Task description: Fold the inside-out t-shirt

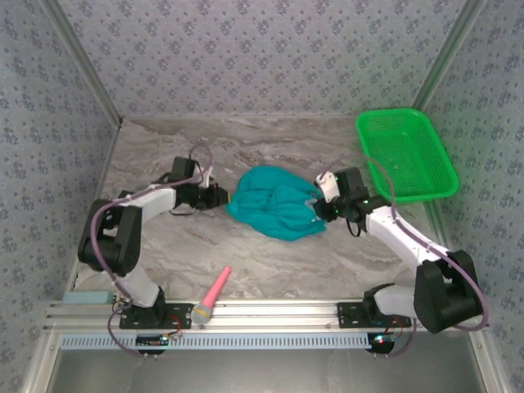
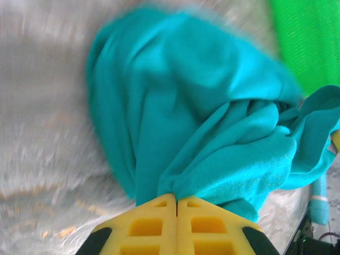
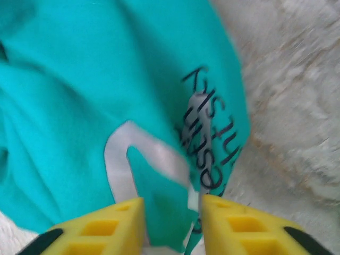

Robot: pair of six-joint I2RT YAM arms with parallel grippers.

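Shirt position: the inside-out t-shirt (image 1: 274,209) lies bunched in a heap at the middle of the table (image 1: 164,151), between your 2 arms.
Key relation: the heap's long axis runs across the table from one gripper to the other, so each hand sits at its own end. The left end is yours to pull left and the right end to pull right.
Left hand: the left gripper (image 1: 219,196) touches the heap's left edge. In the left wrist view its yellow fingers (image 2: 149,226) meet at the tips with a gathered fold of teal cloth coming straight out of them. I judge it pinched on the shirt.
Right hand: the right gripper (image 1: 321,209) is at the heap's right edge. In the right wrist view its jaws stand a narrow gap apart, with cloth and the white neck tag (image 3: 119,159) lying in that gap. The gap looks too wide for thin cloth, so I judge nothing is clamped there.
Nearer arm: neither, since both are at the cloth.
Cloth state: crumpled in deep folds, with dark printed lettering (image 3: 210,138) near the tag and no flat panel. The shirt needs spreading before you make any fold.
Surface: a smooth marble-patterned top that the cloth should slide on easily.
Room: there is open table on the left and at the far side. The green basket (image 1: 434,176) stands at the far right, close behind the right arm. A pink-handled tool (image 1: 214,296) lies near the front rail, well apart from the shirt.
Risk: if you pull outward with only 1 end gripped, the whole heap drags instead of opening.
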